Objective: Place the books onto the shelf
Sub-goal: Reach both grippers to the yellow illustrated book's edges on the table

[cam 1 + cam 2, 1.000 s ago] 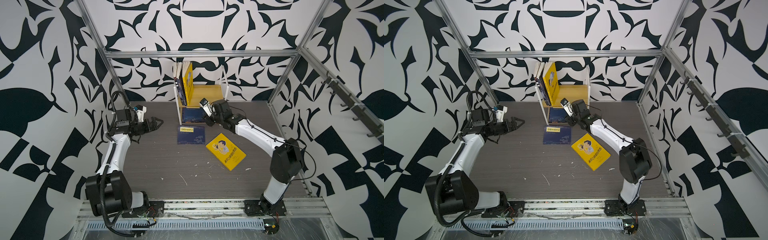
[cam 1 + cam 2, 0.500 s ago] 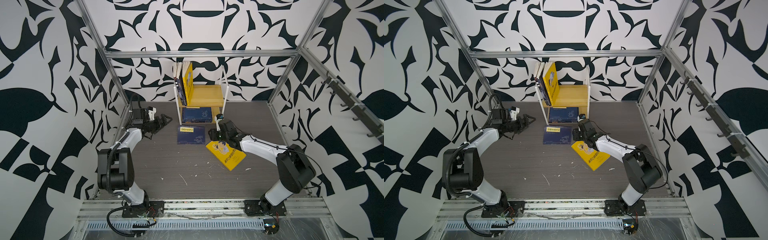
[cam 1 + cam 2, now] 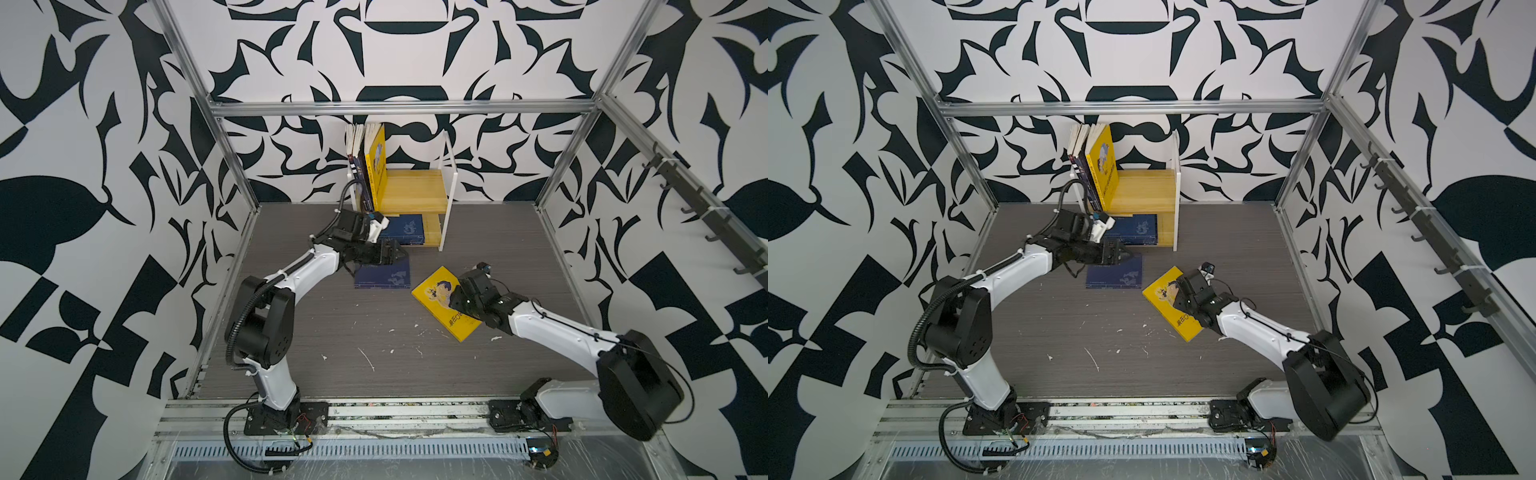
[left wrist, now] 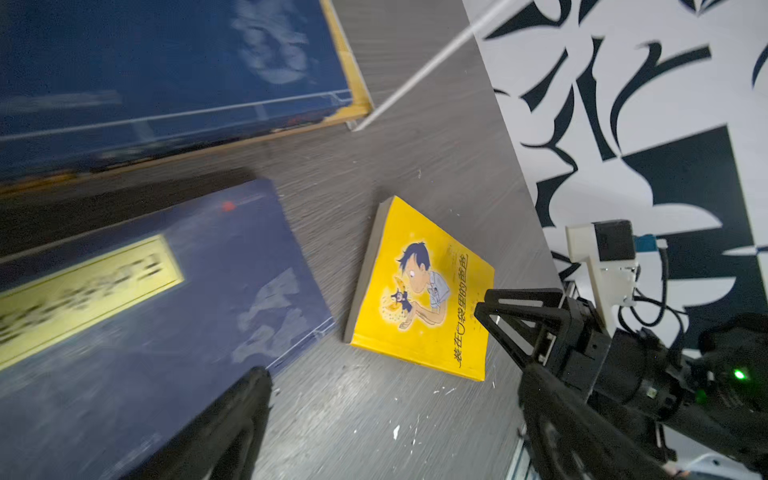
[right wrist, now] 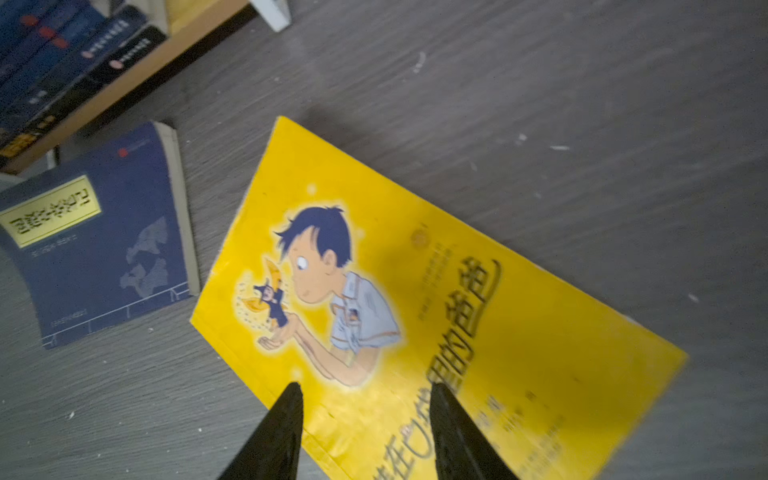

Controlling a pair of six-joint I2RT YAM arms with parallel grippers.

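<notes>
With the right gripper [image 5: 365,386] parted and empty above the flat bright yellow cartoon-cover paperback [image 5: 540,353], lower one finger [image 5: 278,432] past its edge, then pinch gently.

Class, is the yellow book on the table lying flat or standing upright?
Lying flat: the yellow book rests cover-up on the table, its cartoon front showing.

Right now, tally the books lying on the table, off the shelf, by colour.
Navy book: 1
Yellow book: 1
Total on the table: 2
</notes>
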